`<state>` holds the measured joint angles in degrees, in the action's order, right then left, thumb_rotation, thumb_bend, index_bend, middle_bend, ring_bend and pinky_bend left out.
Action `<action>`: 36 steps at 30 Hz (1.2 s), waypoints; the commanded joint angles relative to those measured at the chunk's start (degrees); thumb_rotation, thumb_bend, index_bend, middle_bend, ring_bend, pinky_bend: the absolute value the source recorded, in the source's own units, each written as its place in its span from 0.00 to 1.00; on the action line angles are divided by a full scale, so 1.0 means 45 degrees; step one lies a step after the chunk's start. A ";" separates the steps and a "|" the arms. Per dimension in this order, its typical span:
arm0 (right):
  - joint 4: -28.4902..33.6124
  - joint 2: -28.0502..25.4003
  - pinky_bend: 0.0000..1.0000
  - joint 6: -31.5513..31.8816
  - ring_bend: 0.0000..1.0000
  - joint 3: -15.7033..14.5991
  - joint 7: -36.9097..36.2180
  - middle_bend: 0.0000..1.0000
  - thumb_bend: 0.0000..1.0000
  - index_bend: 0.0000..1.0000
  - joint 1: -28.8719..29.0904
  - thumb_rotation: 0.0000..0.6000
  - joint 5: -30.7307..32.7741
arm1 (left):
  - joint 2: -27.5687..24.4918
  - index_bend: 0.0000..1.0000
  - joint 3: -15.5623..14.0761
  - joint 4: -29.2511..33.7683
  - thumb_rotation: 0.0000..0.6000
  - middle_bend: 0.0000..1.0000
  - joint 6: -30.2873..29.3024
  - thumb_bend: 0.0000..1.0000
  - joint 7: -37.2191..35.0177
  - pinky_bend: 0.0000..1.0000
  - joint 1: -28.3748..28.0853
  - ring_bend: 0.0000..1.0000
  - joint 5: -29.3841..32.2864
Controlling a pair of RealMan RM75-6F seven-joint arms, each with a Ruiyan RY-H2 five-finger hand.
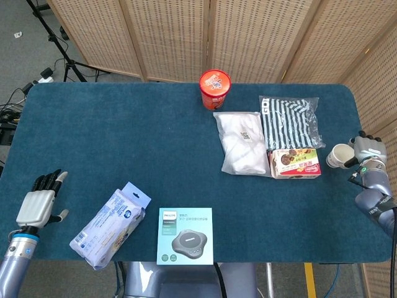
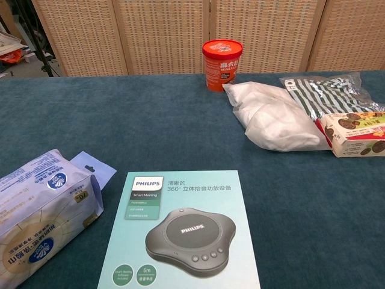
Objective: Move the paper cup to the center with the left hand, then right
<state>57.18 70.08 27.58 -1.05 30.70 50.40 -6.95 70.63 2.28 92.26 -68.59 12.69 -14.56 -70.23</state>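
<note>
The white paper cup (image 1: 338,156) sits at the table's right edge, tilted with its mouth showing toward the left. My right hand (image 1: 366,149) grips it from the right side, just past the cookie box (image 1: 296,162). At the front left corner, my left hand (image 1: 38,202) hovers with fingers spread and nothing in it. The chest view shows neither hand nor the cup.
On the blue table (image 1: 124,136) are a red tub (image 1: 214,87) at the back, a white bag (image 1: 241,141), a striped bag (image 1: 290,121), a tissue pack (image 1: 109,225) and a Philips box (image 1: 184,236) at the front.
</note>
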 commanded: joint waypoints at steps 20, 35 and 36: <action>-0.0526 0.0279 0.00 -0.0734 0.00 -0.0842 -0.0805 0.00 0.24 0.46 0.0225 1.00 0.0152 | 0.0004 0.00 -0.0034 0.0067 1.00 0.00 0.0009 0.25 0.0054 0.00 -0.0008 0.00 -0.0046; -0.0729 0.0356 0.00 -0.0934 0.00 -0.1052 -0.1672 0.00 0.12 0.11 0.0231 1.00 -0.0327 | -0.0006 0.00 -0.0037 0.0063 1.00 0.00 0.0021 0.25 0.0020 0.00 -0.0014 0.00 -0.0067; -0.0715 0.0342 0.00 -0.0930 0.00 -0.1081 -0.1708 0.00 0.09 0.06 0.0239 1.00 -0.0347 | -0.0005 0.00 -0.0037 0.0063 1.00 0.00 0.0016 0.25 0.0016 0.00 -0.0012 0.00 -0.0070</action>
<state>53.92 71.66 23.39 -5.84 23.10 51.44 -8.45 70.61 2.11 92.54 -68.51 12.77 -14.61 -70.55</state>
